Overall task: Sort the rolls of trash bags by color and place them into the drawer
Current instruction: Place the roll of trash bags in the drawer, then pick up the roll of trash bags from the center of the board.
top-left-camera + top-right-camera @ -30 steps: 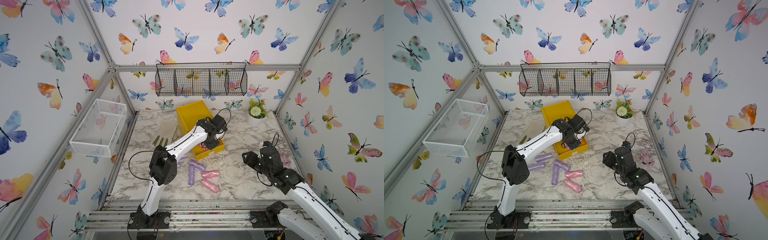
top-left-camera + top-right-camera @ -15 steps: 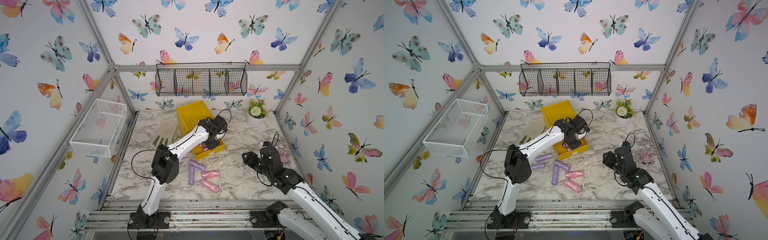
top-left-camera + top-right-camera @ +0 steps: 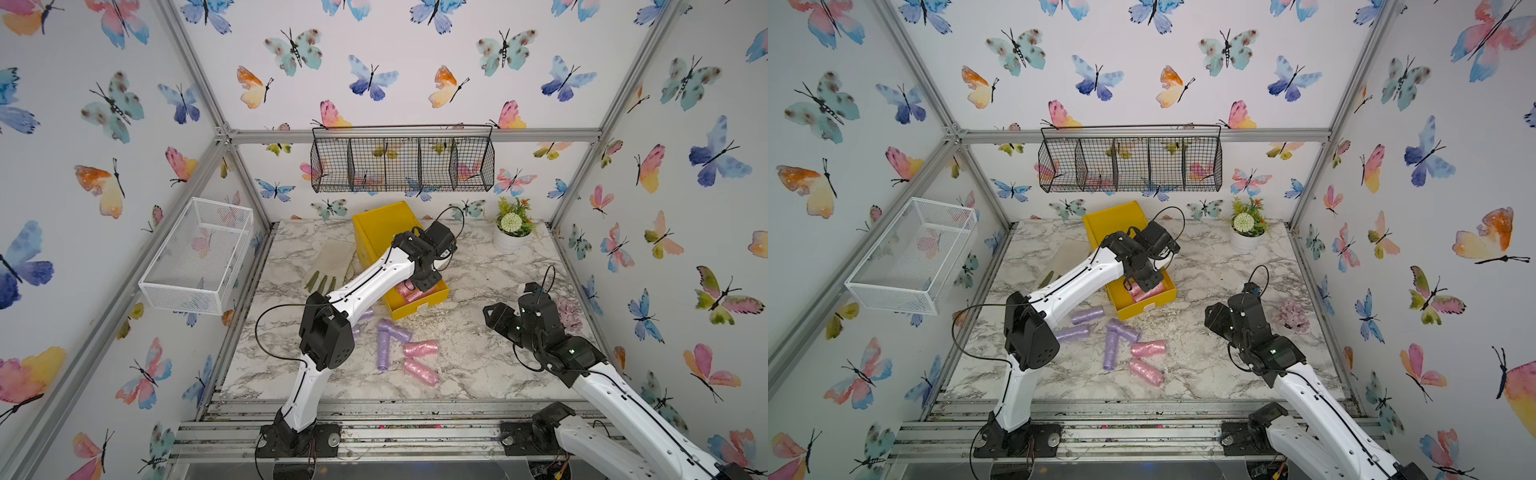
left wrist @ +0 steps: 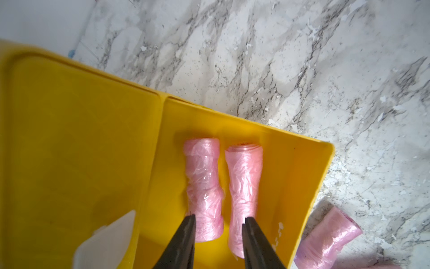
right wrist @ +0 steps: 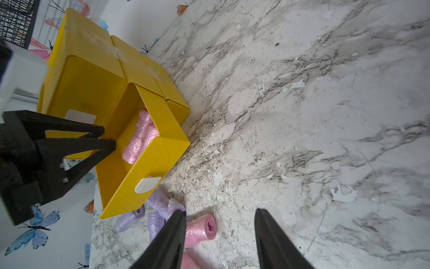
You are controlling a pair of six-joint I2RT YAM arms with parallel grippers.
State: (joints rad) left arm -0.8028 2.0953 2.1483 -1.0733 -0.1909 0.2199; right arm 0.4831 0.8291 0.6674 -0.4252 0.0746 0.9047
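Top views: in both, the left gripper (image 3: pixel 411 286) hangs over the pulled-out yellow drawer (image 3: pixel 417 311), where a pink pair (image 3: pixel 1144 291) of rolls lies side by side. On the table (image 3: pixel 478 374) in front of the drawer lie two loose pink rolls (image 3: pixel 1148 348) and four purple rolls (image 3: pixel 1111 349), two of them partly under the left arm. The right gripper (image 3: pixel 498 316) hovers off to the right, well apart from every roll. A glove (image 3: pixel 332 262) lies left of the drawer.

Left wrist: the left gripper (image 4: pixel 220 217) has its jaws narrowly parted and holds nothing. One fingertip sits over each near end of the pink pair (image 4: pixel 203 186). The two rolls lie parallel, almost touching, on the floor of the drawer (image 4: pixel 290 174). One loose pink roll (image 4: pixel 325 240) rests on the table just outside the drawer's corner.

Right wrist: the right gripper (image 5: pixel 220 211) has wide, empty jaws above bare table. A loose pink roll (image 5: pixel 201 229) lies just beside one finger, and the purple rolls (image 5: pixel 162 202) sit near the drawer (image 5: pixel 151 158) front. The pink pair (image 5: pixel 139 135) shows inside it, with the left gripper (image 5: pixel 102 139) above.
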